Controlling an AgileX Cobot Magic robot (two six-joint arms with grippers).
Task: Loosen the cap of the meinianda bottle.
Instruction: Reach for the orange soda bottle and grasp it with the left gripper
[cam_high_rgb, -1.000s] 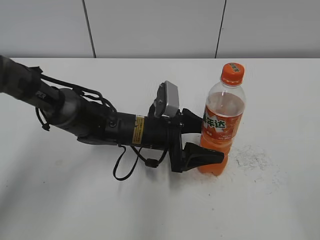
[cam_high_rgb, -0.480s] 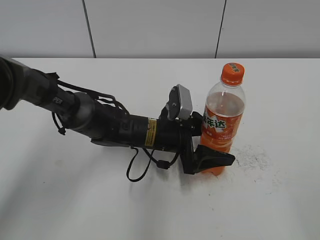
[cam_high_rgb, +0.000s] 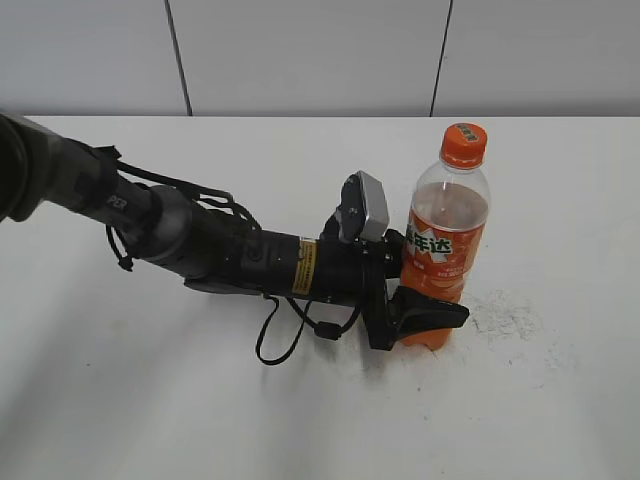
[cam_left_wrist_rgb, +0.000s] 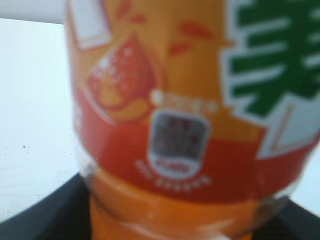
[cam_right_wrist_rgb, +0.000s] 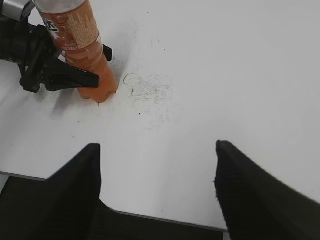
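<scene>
The left gripper is reaching in low from the left, and its jaws are sitting on either side of the meinianda bottle's lower body. Whether they're actually squeezing it or just bracketing it, I can't tell. The bottle is standing upright on the white worktop, right of centre, beside a scuffed patch. The right gripper is hanging wide open with nothing in it, well back from the bottle.

My worry: if that low hold is loose, the bottle is going to spin or tip once the cap gets twisted.

Hard to see: the left wrist view is just blurry label, so the contact points are hidden. The right arm isn't showing in the exterior view.
</scene>
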